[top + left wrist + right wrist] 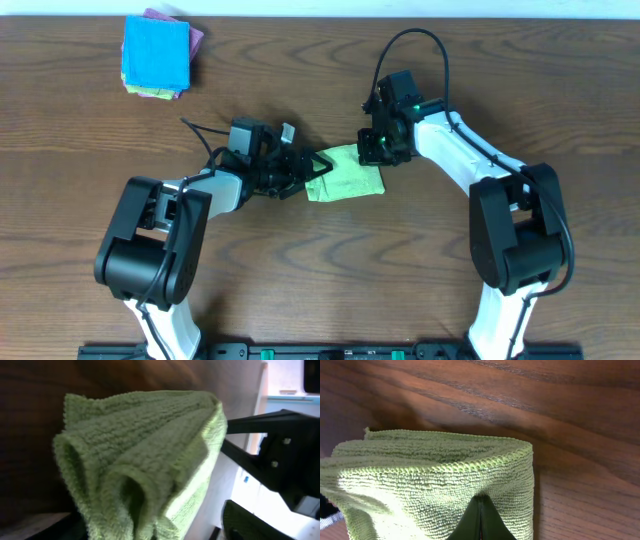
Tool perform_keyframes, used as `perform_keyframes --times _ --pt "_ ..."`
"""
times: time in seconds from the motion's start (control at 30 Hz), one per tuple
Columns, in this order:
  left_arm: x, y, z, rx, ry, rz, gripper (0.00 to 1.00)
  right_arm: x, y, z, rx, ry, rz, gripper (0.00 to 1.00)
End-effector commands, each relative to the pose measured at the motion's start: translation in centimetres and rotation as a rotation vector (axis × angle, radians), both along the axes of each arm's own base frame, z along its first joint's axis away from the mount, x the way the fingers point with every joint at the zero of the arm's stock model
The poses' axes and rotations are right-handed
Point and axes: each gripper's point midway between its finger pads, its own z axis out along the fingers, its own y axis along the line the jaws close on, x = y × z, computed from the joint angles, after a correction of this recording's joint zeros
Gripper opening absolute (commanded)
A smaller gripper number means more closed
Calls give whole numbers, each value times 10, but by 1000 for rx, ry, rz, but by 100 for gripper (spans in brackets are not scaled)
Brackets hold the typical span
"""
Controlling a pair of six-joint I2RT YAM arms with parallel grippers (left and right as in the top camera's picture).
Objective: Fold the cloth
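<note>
The cloth (pixel 348 176) sits mid-way on the table (pixel 300 290), already folded to several layers (edges stacked), its bunched left end about to be clamped by the left gripper (pixel 310 168), its far edge pinched in the closed right gripper (pixel 376 150); laying that end over and flattening seem left.

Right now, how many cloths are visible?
4: a green terry cloth mid-table; a blue cloth atop a green and a pink cloth, far left. More may hide beneath.
</note>
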Motion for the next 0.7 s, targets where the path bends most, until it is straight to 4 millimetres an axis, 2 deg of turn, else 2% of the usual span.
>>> perform_keyframes --times 0.0,0.07,0.1,0.17,0.3,0.37,0.4,0.53,0.67 --pt "-22 10 -53 138 111 39 64 -3 2 -5 15 28 -11 1" --pt "-24 10 -59 147 126 40 34 -4 3 -5 21 32 -13 2" --pt "-25 11 -62 149 140 45 8 -4 3 -5 22 33 -15 1" --pt "-25 13 -63 150 142 48 6 -5 3 -5 21 37 -15 2" --pt "-9 20 -54 110 112 73 6 -5 -2 1 18 40 -10 1" --pt "8 25 -39 58 73 87 6 1 -8 16 18 16 -4 1" --pt "20 30 -28 35 45 103 6 7 -13 31 18 -11 -8 1" --pt "72 52 27 -37 -73 180 6 28 -36 84 18 -122 -34 2" --pt "125 77 123 -111 -301 243 6 37 -58 123 11 -214 -62 2"
